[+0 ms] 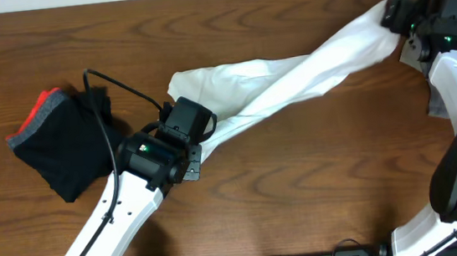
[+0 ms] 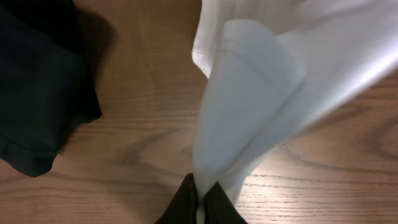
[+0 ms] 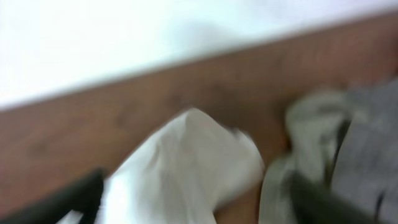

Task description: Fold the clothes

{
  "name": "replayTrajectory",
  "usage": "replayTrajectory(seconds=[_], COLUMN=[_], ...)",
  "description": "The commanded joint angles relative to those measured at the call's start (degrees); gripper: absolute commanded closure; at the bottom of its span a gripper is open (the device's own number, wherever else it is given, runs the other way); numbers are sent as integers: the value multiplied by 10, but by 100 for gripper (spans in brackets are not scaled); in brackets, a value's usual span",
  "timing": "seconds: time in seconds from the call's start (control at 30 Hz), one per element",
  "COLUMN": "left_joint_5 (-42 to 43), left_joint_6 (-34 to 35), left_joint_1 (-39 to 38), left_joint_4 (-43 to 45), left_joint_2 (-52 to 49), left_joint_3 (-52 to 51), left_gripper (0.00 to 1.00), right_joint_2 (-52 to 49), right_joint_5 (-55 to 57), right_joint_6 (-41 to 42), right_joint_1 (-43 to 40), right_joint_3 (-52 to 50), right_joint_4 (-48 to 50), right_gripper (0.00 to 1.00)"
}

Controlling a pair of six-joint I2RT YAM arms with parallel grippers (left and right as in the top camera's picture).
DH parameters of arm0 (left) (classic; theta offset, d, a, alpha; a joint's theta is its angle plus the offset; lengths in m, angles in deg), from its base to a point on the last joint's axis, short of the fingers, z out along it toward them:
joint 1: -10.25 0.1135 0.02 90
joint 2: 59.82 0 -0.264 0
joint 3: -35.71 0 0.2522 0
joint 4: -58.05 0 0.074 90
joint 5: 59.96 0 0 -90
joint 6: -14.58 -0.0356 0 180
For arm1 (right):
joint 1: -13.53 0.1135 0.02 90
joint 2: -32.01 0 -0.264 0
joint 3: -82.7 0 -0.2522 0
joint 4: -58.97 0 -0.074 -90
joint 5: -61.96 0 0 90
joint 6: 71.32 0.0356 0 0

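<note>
Spreading-out step — the left gripper (image 2: 200, 198) pinches the near end of the white T-shirt (image 1: 291, 76), strung ropelike across the table (image 1: 301, 180) to the far right, where the right gripper (image 3: 193, 193) looks splayed around it, not gripping — next, likely a firm pinch there to pull it flat.

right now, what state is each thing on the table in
white T-shirt, unfolded, bunched and stretched between both grippers
dark garment, compact pile, held by neither gripper
grey garment, heaped beside the right gripper, blurred
left gripper, shut on white T-shirt
right gripper, open around the shirt end
</note>
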Motion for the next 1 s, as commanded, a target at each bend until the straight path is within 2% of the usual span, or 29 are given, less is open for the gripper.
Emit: replayTrajectory(seconds=[0.0,0.23,0.37,0.7,0.97], left_joint_5=[-11,-11,-11,-11,-12], left_joint_6=[3,3,3,3,3], left_joint_1=[1,1,1,1,1], left_joint_4=[-3,-3,-3,-3,1], left_joint_2=[7,7,7,7,7], left_joint_3=[9,9,9,9,9], left_gripper=[94,94,94,94,94], right_joint_2=[-29,-29,-30,-73,-122], right_joint_5=[-5,-25,-63,-68,-91], right_joint_6=[6,-80,-138,-161,-162], right_joint_1=[2,14,27,40,46], right_joint_3=[-8,-11,-24,-98,-104], right_joint_4=[-58,-196,-224,-124,-71], right_gripper=[1,1,9,26,26])
